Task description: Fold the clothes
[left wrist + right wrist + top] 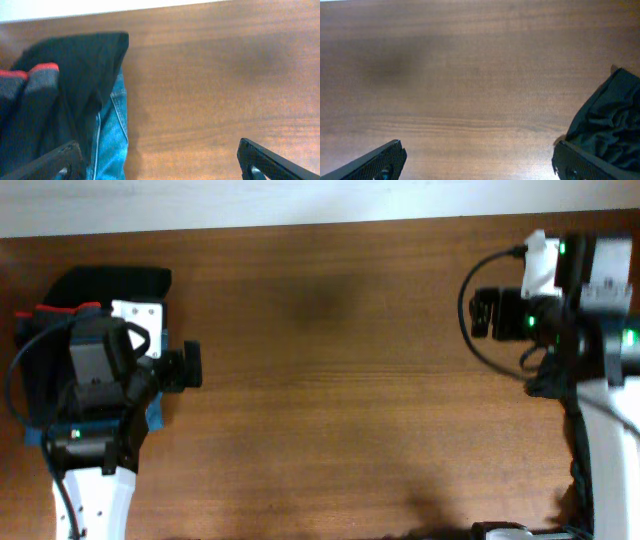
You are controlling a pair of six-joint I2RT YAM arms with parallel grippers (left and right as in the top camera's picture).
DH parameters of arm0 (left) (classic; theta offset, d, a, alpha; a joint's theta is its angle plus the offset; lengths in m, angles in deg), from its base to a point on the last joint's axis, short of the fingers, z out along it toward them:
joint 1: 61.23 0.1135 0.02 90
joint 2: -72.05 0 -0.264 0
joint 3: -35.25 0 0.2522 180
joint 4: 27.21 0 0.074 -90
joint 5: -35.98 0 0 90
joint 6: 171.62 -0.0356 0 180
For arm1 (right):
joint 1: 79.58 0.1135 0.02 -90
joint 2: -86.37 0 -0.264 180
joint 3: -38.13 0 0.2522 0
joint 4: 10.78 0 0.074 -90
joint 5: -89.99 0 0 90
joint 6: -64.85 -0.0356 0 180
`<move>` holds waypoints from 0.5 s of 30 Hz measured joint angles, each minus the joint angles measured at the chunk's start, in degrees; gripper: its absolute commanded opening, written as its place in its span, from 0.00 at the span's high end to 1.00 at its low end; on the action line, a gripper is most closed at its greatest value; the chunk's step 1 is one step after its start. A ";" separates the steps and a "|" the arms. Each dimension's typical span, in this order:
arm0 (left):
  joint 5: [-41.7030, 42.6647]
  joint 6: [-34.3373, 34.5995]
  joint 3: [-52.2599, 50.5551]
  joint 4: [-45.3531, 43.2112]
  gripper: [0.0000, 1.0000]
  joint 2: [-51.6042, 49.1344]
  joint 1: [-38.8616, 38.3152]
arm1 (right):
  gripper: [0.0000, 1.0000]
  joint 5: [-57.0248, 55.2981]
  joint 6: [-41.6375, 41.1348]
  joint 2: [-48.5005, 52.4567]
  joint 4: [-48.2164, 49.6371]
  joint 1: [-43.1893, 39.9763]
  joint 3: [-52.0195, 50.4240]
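At the left wrist, left gripper (159, 145): jaws spread wide with nothing between them, high over bare wood just beside the stacked clothes.
At the right wrist, right gripper (477, 146): jaws equally wide apart and empty, hanging above bare wood with loose cloth off to one side.
Stack at the left edge: a folded black fabric garment (85, 65) lies on top, with a grey waistband edged coral-red (40, 75) showing at its near side. A blue denim piece with pale stitching (112, 130) sticks out from underneath.
Loose item at the right edge: a crumpled black fabric garment (607, 120) sits bunched and unfolded, close to the right gripper but not touching it.
Support: the brown wooden table (330, 380) separates the two arms, which sit well apart in the overhead view.
Containers: no bin, basket or tray is visible, so the stack and the loose garment rest directly on the wood.
Step in hand (judgement): a pause between garments, since one pile looks finished and one piece is still to be folded.
Next move (judgement): the right gripper would need to close on an edge of the crumpled garment and draw it toward the open middle. Both arms could then spread it flat before folding.
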 measured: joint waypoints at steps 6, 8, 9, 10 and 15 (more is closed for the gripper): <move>1.46 0.00 -4.20 -1.84 0.01 5.86 3.30 | 0.01 0.15 -0.26 -16.92 8.20 0.00 -16.81; 1.66 0.00 -4.35 -1.86 0.01 6.97 3.67 | 0.01 0.28 -0.28 -20.33 9.11 0.00 -20.04; 1.70 0.00 -4.35 -1.90 0.01 7.30 3.74 | 0.01 0.28 -0.24 -21.64 9.29 0.00 -21.33; 1.73 0.00 -4.35 -2.03 0.01 7.43 3.72 | 0.01 0.31 -0.26 -22.47 9.29 0.00 -22.21; 1.90 0.00 -4.44 -2.08 0.01 6.93 3.72 | 0.01 0.33 -0.24 -23.39 8.72 0.00 -24.22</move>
